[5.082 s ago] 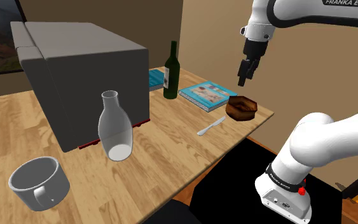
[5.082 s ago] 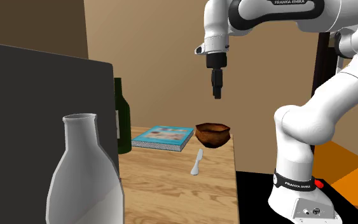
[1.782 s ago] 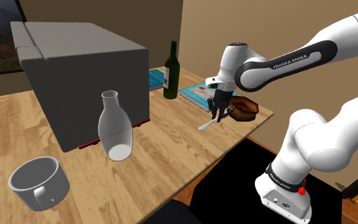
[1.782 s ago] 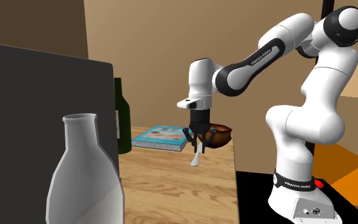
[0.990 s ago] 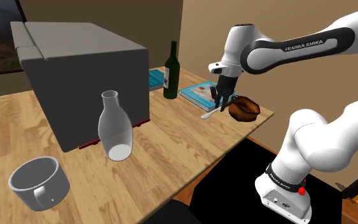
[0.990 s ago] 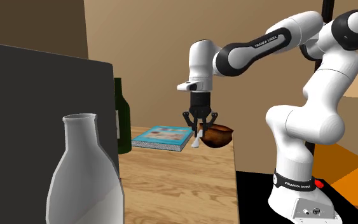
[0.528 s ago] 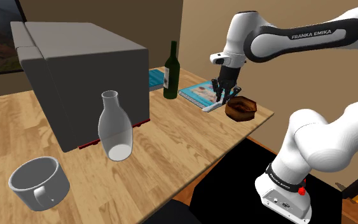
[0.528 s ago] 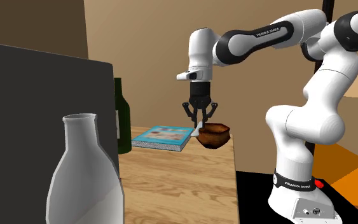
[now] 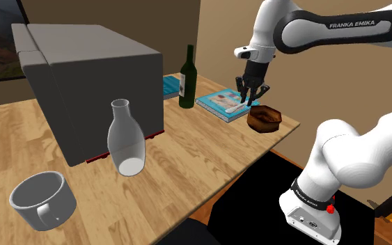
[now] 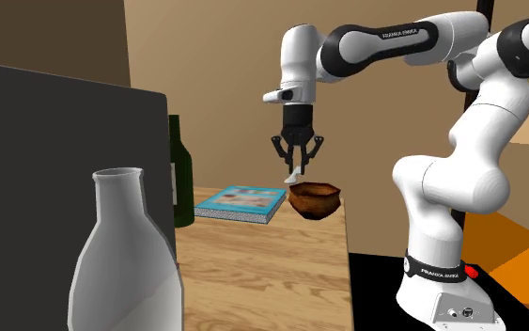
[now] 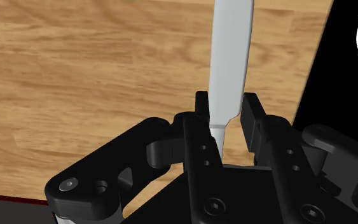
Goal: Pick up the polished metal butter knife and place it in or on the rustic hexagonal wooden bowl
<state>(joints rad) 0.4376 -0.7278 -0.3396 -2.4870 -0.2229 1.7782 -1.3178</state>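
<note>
Pale grey metal shows between the black fingers [image 11: 255, 113]: the hand [image 11: 228, 107] is clenched on one end of the butter knife [image 11: 231, 51]. The long rest of the knife points away from the hand, down toward the wooden desk [image 9: 187, 163]. I think this grip is chosen so that the free end can go into the bowl first and the fingers need not touch the rim.

In the shoulder view the knife [image 9: 238, 109] hangs in the air and touches nothing but the hand [image 9: 251, 99]. It is just beside the brown hexagonal bowl [image 9: 264, 125], on that view's left. In the second exterior view the knife [image 10: 293, 175] is a little above the bowl [image 10: 314, 203] and toward that view's left of it. So I judge that it is not yet over the middle, and the placing is not done. The bowl stands near the corner of the desk on the arm's side. This makes it easy to reach, but a push could send it off the edge.

By count there are:
- one knife
- one bowl
- one dark green bottle [image 9: 187, 73]
- one teal book [image 9: 218, 102] beside the bowl, and what seems a second book [image 9: 170, 87] partly behind the bottle
- one pale carafe [image 9: 126, 143]
- one grey mug [image 9: 42, 200]
- one big grey box [image 9: 90, 83]
</note>
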